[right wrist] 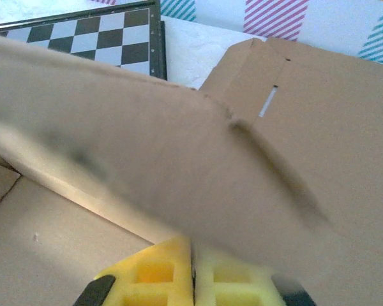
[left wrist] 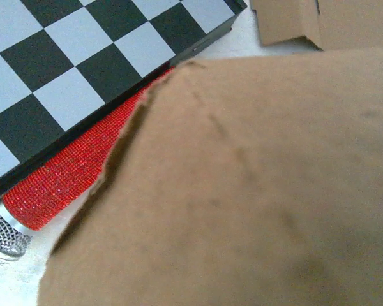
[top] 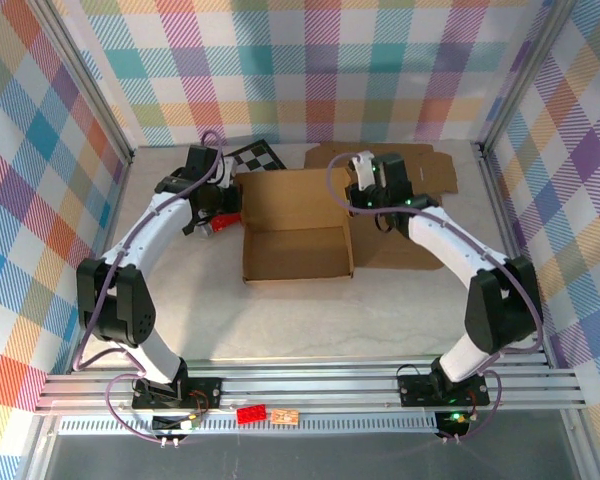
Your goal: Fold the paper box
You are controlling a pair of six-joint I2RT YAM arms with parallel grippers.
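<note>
Box flap [right wrist: 179,166] against right claw [right wrist: 193,273]

There are 2 robot arms, the left arm [top: 160,225] and the right arm [top: 450,240]. There are 2 pieces of brown cardboard: 1 half-formed paper box [top: 295,225] and 1 flat sheet [top: 430,170]. Also 1 checkerboard [top: 252,156], 1 red glitter microphone [left wrist: 76,169] and 1 small red block [top: 251,414].
</note>
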